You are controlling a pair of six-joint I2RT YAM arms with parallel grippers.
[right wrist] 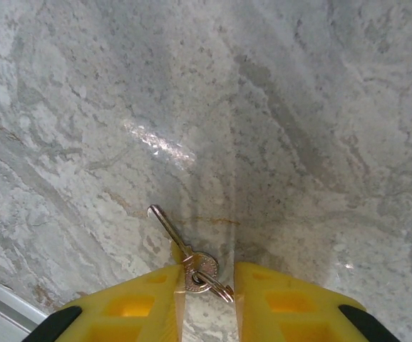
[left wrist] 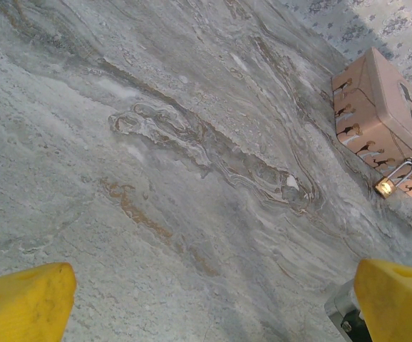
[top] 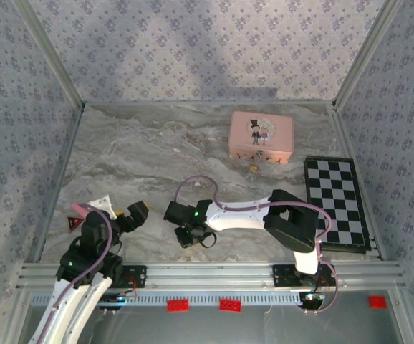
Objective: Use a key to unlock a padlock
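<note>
Right gripper [right wrist: 207, 285]: jaws are standing narrow around the key [right wrist: 169, 229] by the table's [right wrist: 299, 107] near edge; whether they are gripping it, I cannot tell;
Left gripper [left wrist: 213, 303]: hanging wide open, holding nothing;
Padlock [left wrist: 386, 185]: hanging on the pink tin [left wrist: 377, 107], far right side;
Progress: apparently only beginning; inserting and turning are remaining

No lettering is legible (pink tin [top: 261, 136] bears cartoons).

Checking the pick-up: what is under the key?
Bare marble tabletop: the key lies flat on it, blade in the open, head and ring between the jaws of the right gripper. The jaws cover the tabletop to either side.
</note>
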